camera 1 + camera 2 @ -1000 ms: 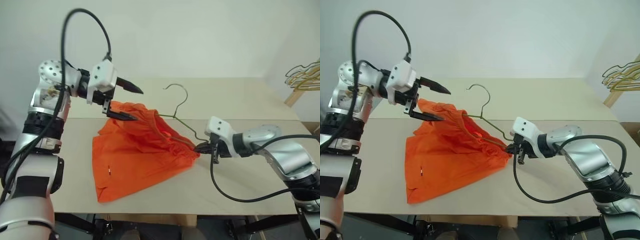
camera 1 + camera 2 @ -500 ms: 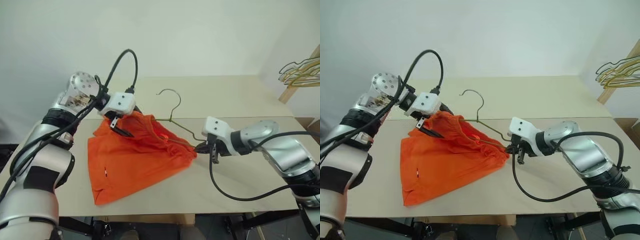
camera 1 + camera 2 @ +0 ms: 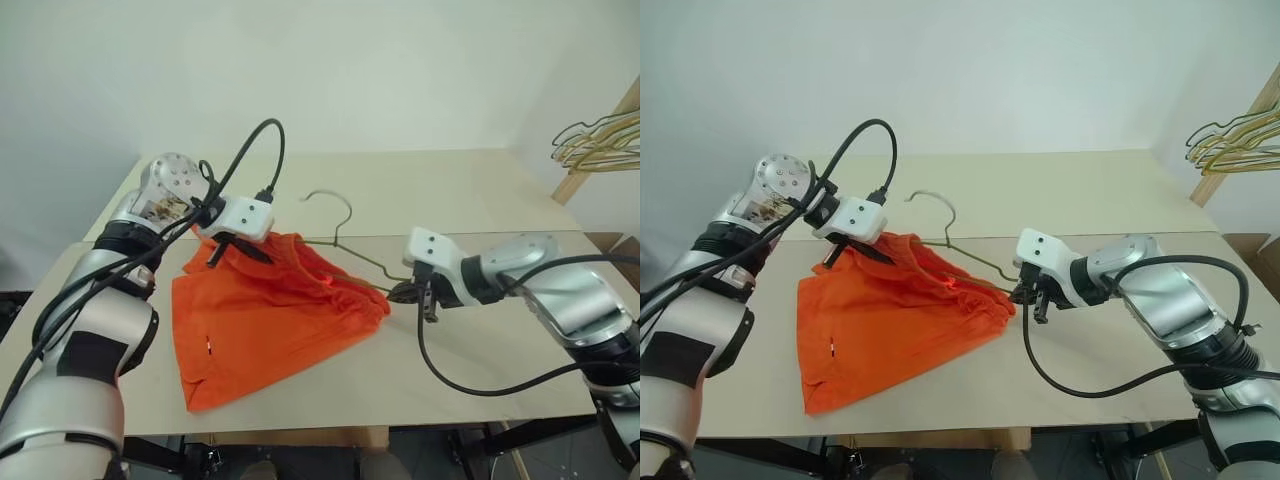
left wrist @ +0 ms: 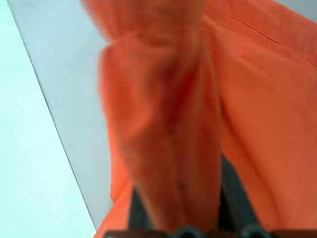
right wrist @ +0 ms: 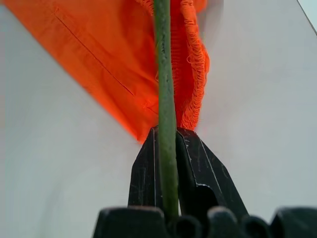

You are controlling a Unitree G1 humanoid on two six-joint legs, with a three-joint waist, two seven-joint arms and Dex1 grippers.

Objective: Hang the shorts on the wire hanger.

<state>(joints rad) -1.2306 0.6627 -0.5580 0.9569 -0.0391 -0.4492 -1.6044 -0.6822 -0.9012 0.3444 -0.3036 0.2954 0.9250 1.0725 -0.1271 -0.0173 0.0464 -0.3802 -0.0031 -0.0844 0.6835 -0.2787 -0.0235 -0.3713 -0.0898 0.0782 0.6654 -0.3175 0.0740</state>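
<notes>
Pale walls are seen behind a beige tabletop point(image 3: 480, 200), and a bunch of gold hangers point(image 3: 590, 140) is kept at the far right edge.

The shorts point(image 3: 270, 310) are spread on the tabletop between the two arms, with the waistband raised at both ends. The wire hanger point(image 3: 345, 235) is passed through the waistband; its hook stands free behind the cloth.

The left pincer point(image 3: 240, 252) was wide open above the far left corner of the waistband a second ago. It has since been lowered and is now closed on that corner; in the left wrist view a thick fold of orange cloth point(image 4: 163, 144) is pressed between its fingers point(image 4: 230, 198). The right pincer point(image 3: 1021, 293) has not changed: it is closed on the hanger wire point(image 5: 166, 124) at the right end of the waistband, and the gathered edge is lying just beside its tips.

This change probably means that the cloth is now held at one end and the hanger at the other. The next step is judged to be a pull of the waistband further along the wire. A risk is seen that the thin wire turns in the grip.
</notes>
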